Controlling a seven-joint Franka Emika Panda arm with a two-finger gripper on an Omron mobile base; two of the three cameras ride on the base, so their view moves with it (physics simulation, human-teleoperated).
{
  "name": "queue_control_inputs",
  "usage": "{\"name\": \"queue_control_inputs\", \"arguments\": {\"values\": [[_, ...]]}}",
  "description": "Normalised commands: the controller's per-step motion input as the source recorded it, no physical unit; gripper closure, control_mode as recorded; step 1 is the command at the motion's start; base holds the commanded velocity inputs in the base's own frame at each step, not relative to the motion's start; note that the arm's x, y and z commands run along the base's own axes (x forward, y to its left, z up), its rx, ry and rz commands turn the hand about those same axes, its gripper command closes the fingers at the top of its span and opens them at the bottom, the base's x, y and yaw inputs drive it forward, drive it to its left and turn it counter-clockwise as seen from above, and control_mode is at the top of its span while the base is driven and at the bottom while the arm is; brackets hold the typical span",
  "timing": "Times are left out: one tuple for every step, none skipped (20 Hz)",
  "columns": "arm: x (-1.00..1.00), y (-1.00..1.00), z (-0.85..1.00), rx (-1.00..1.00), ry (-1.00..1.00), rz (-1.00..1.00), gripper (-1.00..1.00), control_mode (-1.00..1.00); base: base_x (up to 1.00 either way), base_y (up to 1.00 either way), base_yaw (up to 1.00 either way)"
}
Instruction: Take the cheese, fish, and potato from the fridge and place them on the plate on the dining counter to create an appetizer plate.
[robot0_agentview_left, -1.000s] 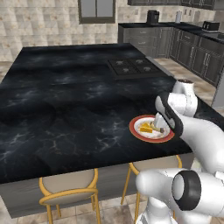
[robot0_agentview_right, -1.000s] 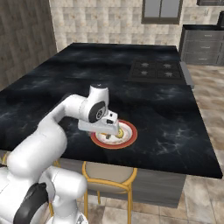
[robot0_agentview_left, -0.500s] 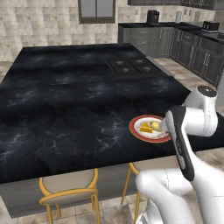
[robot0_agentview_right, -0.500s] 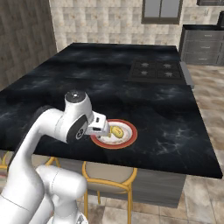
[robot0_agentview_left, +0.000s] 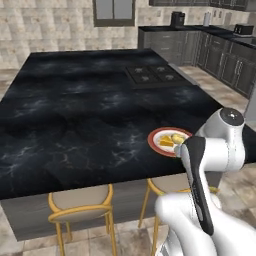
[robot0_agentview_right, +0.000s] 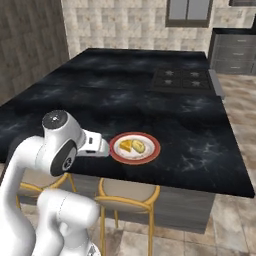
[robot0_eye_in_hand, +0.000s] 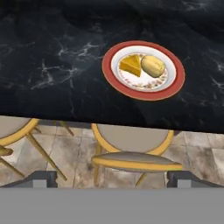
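Plate (robot0_eye_in_hand: 143, 70) near dining counter (robot0_eye_in_hand: 52, 57) edge carries cheese (robot0_eye_in_hand: 131, 64) touching potato (robot0_eye_in_hand: 152, 65); two stools (robot0_eye_in_hand: 133, 151) stand below that edge; gripper (robot0_eye_in_hand: 112, 178) spread wide, empty, nothing blocking the plate.

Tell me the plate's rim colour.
Red, around a white centre: the plate shows best in the hand view.
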Motion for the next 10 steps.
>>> {"name": "queue_control_inputs", "arguments": {"values": [[0.0, 0.0, 0.0, 0.0, 0.0, 0.0, -1.0, 1.0, -0.99, 0.0, 0.06], [0.0, 0.0, 0.0, 0.0, 0.0, 0.0, -1.0, 1.0, -1.0, -0.11, 0.04], [0.0, 0.0, 0.0, 0.0, 0.0, 0.0, -1.0, 1.0, -1.0, -0.18, 0.01], [0.0, 0.0, 0.0, 0.0, 0.0, 0.0, -1.0, 1.0, -1.0, -0.36, 0.0], [0.0, 0.0, 0.0, 0.0, 0.0, 0.0, -1.0, 1.0, -1.0, -0.44, 0.0], [0.0, 0.0, 0.0, 0.0, 0.0, 0.0, -1.0, 1.0, -1.0, -0.49, 0.0], [0.0, 0.0, 0.0, 0.0, 0.0, 0.0, -1.0, 1.0, -1.0, -0.54, -0.04], [0.0, 0.0, 0.0, 0.0, 0.0, 0.0, -1.0, 1.0, -1.0, -0.59, -0.07], [0.0, 0.0, 0.0, 0.0, 0.0, 0.0, -1.0, 1.0, -0.92, -0.67, -0.09], [0.0, 0.0, 0.0, 0.0, 0.0, 0.0, -1.0, 1.0, -0.78, -0.82, -0.09]]}}
